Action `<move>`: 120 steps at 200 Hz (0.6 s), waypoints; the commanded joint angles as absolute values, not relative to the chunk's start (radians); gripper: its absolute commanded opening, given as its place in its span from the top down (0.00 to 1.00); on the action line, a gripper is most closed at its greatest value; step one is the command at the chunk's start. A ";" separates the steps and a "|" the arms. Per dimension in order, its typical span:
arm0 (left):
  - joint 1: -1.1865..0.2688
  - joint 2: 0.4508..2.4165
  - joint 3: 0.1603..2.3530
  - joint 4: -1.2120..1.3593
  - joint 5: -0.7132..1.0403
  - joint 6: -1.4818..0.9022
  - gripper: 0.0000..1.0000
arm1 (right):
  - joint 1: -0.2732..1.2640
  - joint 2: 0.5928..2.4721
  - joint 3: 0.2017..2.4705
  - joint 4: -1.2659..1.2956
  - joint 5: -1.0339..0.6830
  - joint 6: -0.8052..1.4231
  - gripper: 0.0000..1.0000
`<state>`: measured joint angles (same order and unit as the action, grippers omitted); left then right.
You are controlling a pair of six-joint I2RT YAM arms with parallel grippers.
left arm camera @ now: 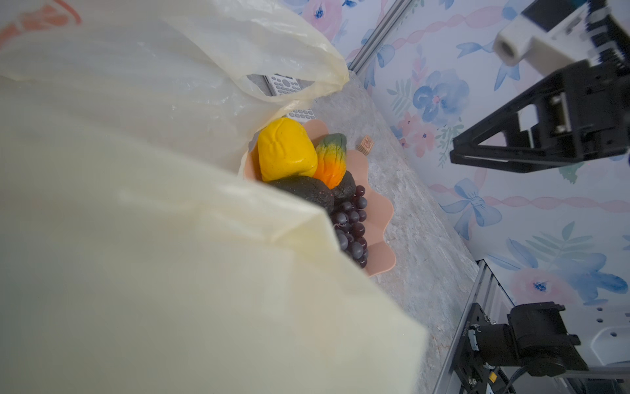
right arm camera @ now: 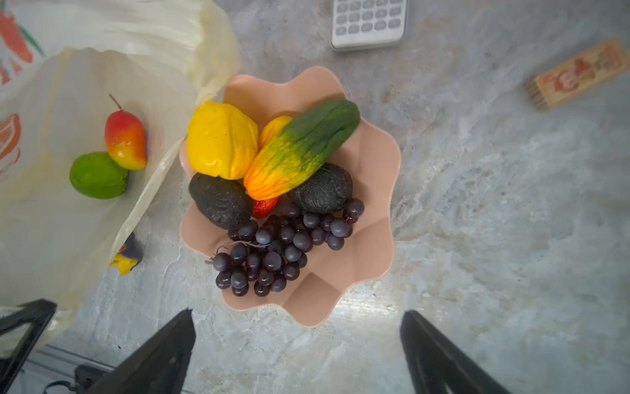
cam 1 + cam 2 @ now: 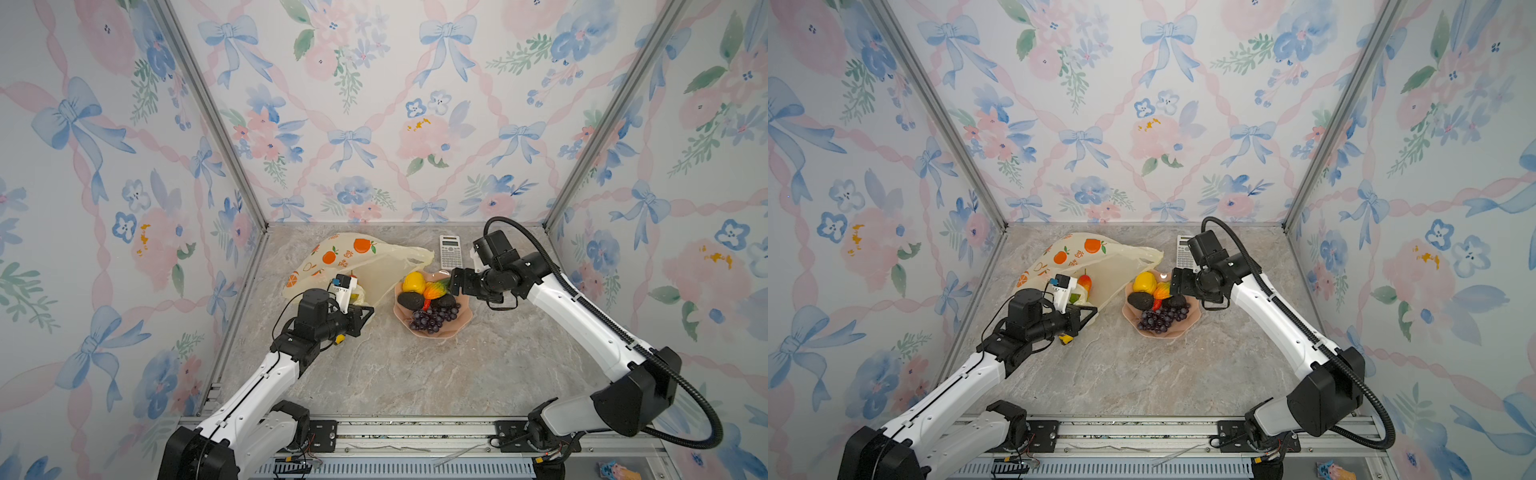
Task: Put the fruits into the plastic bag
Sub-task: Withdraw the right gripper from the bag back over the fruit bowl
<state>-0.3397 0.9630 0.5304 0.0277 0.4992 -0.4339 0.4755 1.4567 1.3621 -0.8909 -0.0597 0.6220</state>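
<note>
Floral wallpaper walls (image 3: 374, 124) — blue bows, pink ribbons — framed by metal posts (image 3: 215, 120); grey marbled tabletop (image 3: 415, 374).

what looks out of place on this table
Three non-fruit things: a small yellow-blue duck toy lies half hidden at the edge of the plastic bag, and a calculator and a printed wooden block sit near the pink plate. Nothing looks spilled or damaged.

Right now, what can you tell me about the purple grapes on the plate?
The grape bunch is a cluster of small, round, glossy dark-purple balls, plastic-looking, with a thin stem showing. It lies flat on the pink scalloped plate, at the side nearer the robot, touching a dark avocado and a second avocado.
</note>
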 commanded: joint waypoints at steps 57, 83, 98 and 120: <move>-0.334 0.943 0.541 0.023 0.502 -0.422 1.00 | 0.434 1.539 1.329 -0.663 -0.109 1.039 0.01; -0.334 0.939 0.541 0.019 0.496 -0.418 1.00 | 0.416 1.563 1.317 -0.623 -0.091 1.091 0.00; -0.333 0.940 0.543 0.017 0.494 -0.418 1.00 | 0.408 1.571 1.308 -0.596 -0.089 1.116 0.01; -0.334 0.940 0.542 0.017 0.493 -0.418 1.00 | 0.391 1.591 1.288 -0.543 -0.109 1.147 0.03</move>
<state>-0.3397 0.9535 0.5304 0.0265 0.4953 -0.4335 0.4122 1.5669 1.3087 -0.6186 -0.1047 1.0763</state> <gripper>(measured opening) 0.049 0.977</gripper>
